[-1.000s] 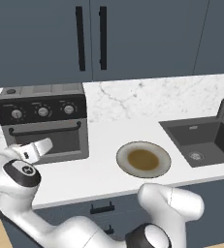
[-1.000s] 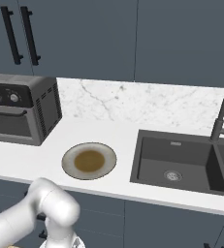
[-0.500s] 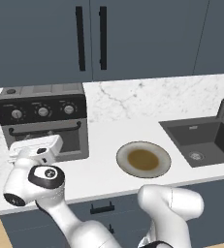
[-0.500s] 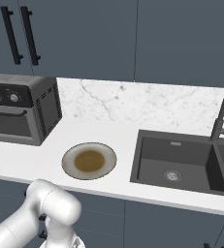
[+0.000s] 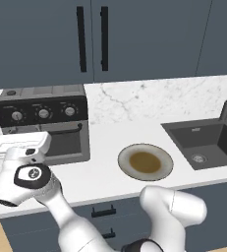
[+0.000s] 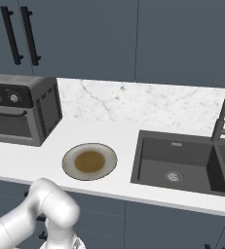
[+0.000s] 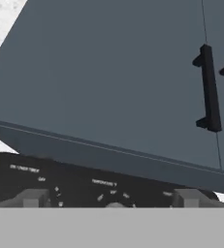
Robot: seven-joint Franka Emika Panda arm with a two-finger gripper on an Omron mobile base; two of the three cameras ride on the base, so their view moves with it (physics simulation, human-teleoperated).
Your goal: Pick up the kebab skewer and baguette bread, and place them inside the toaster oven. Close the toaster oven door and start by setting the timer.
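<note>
The upper cabinet doors [image 7: 108, 82] loom beyond the fingers, and just under them sits the toaster oven [image 5: 43, 125], its black knob panel [image 7: 99, 186] directly ahead of the tips and its door [image 5: 61, 142] apparently shut. The gripper [image 7: 108, 198] hangs in front of that panel with its fingers [image 7: 33, 198] spread wide, holding nothing. The plate [image 5: 145, 162], well off to one side, is bare, so I judge the timer step is in hand: next, line up on the timer knob, close on it and twist.

Grey-black toaster oven [image 5: 46, 123], white counter [image 5: 134, 106]
</note>
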